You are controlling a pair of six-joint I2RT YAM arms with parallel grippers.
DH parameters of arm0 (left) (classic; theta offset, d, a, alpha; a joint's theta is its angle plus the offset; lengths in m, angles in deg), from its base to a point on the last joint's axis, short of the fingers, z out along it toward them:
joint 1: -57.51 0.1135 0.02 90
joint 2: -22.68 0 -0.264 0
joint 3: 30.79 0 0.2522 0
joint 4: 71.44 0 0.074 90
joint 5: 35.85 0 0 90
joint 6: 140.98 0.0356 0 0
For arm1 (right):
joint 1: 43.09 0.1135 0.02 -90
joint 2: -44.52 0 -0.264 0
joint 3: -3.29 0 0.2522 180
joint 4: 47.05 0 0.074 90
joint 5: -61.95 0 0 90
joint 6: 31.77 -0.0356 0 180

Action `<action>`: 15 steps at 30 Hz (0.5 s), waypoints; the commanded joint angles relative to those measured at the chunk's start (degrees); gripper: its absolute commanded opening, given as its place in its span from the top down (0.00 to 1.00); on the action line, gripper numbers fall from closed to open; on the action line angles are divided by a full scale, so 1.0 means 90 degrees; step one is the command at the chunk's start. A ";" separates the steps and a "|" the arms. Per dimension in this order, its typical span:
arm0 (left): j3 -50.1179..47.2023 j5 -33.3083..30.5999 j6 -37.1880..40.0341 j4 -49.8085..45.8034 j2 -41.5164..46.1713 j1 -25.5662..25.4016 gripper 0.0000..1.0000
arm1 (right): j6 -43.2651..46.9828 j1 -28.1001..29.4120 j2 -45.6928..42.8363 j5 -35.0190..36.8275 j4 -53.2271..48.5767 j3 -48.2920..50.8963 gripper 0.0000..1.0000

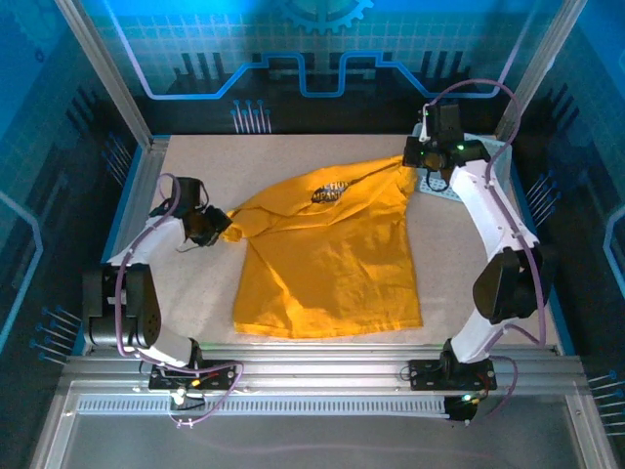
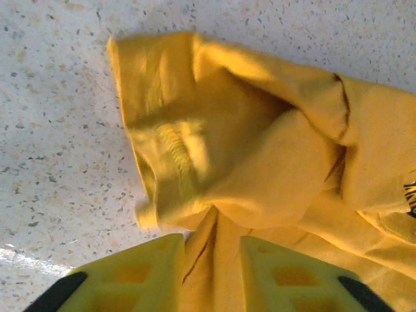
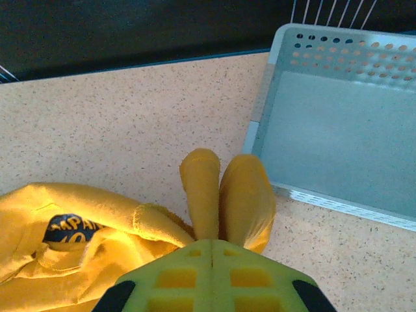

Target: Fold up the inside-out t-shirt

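Observation:
The mustard-yellow inside-out t-shirt (image 1: pixel 327 254) lies spread on the speckled table, with dark lettering (image 1: pixel 332 192) showing near its collar. My left gripper (image 1: pixel 217 227) is at the shirt's left sleeve. In the left wrist view its fingers (image 2: pixel 140 273) stand apart, and a ridge of the t-shirt (image 2: pixel 260 149) lies loosely in the gap of the gripper (image 2: pixel 211 244). My right gripper (image 1: pixel 415 161) is at the shirt's far right corner. In the right wrist view that gripper (image 3: pixel 211 244) is shut on a pinch of the t-shirt (image 3: pixel 227 188), which pokes out past the fingertips.
A pale grey perforated basket (image 3: pixel 338 130) sits flat at the table's far right corner, just right of the right gripper, partly under the right arm (image 1: pixel 488 210). Metal frame rails (image 1: pixel 137 195) border the table at the left, right and front.

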State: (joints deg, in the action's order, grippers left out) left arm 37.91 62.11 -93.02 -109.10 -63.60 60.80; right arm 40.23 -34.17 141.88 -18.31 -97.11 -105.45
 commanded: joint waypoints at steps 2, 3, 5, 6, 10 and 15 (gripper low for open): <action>0.0703 -0.1122 0.0686 -0.0650 0.0244 -0.0526 0.45 | -0.0136 -0.0069 -0.0112 -0.0315 0.0447 0.0401 1.00; 0.0855 -0.1504 0.0822 -0.0822 0.0284 -0.0807 0.42 | -0.0139 -0.0074 -0.0169 -0.0375 0.0520 0.0502 1.00; 0.1042 -0.1866 0.1211 -0.0748 0.0316 -0.1458 0.35 | -0.0139 -0.0070 -0.0222 -0.0423 0.0575 0.0619 1.00; 0.1138 -0.1891 0.1348 -0.0691 0.0229 -0.1693 0.32 | -0.0134 -0.0074 -0.0222 -0.0424 0.0574 0.0636 1.00; 0.1926 -0.1956 0.1832 -0.0802 -0.0804 -0.2325 0.24 | -0.0129 -0.0079 -0.0159 -0.0423 0.0600 0.0651 1.00; 0.2817 -0.2868 0.1959 -0.1222 -0.2159 -0.2390 0.19 | -0.0124 -0.0087 -0.0033 -0.0459 0.0643 0.0534 1.00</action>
State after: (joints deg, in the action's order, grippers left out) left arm 61.14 43.93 -78.42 -114.59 -78.09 38.81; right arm 39.80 -34.17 141.84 -21.54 -92.87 -99.70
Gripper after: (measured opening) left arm 0.806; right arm 0.058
